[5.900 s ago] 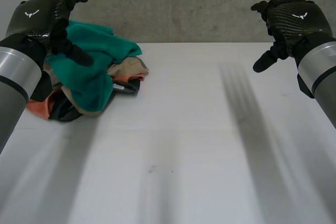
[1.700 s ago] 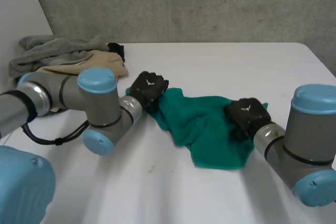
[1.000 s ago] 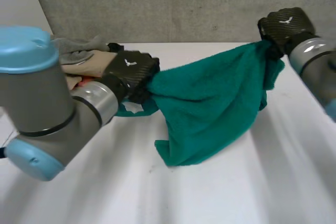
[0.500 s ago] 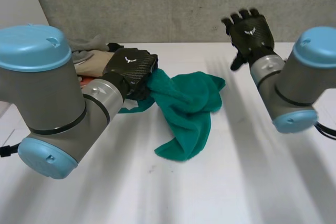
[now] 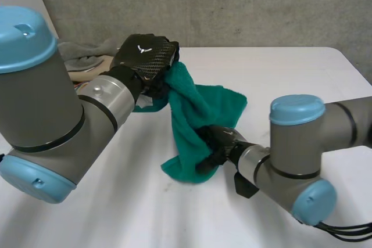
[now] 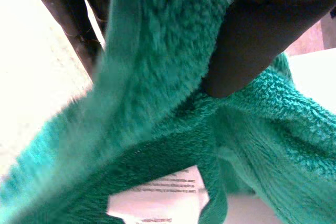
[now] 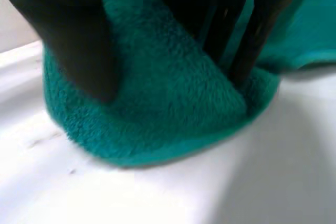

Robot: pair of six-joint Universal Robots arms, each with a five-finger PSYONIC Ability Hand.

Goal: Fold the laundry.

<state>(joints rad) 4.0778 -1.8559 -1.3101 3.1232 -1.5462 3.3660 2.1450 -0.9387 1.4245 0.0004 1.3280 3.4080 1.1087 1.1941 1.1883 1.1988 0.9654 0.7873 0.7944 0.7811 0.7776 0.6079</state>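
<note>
A green towel [image 5: 197,114] hangs from my left hand [image 5: 145,56], which is raised above the table's back left and shut on the towel's upper corner. In the left wrist view the thumb [image 6: 262,30] presses the towel [image 6: 157,103] against the fingers. The towel's lower part rests bunched on the white table [image 5: 279,74]. My right hand [image 5: 221,142] is low at that bottom edge. In the right wrist view a fold of the towel [image 7: 157,103] sits between its thumb [image 7: 73,35] and fingers [image 7: 252,30], which pinch it.
A pile of grey and beige laundry [image 5: 81,56] lies at the table's back left, behind my left arm. A concrete wall runs along the far edge. The table's right corner [image 5: 343,56] is near my right arm.
My right hand let go of the towel's far corner, opened high, then dropped to the towel's bottom edge and closed on it. The left hand rose a little with its corner.
</note>
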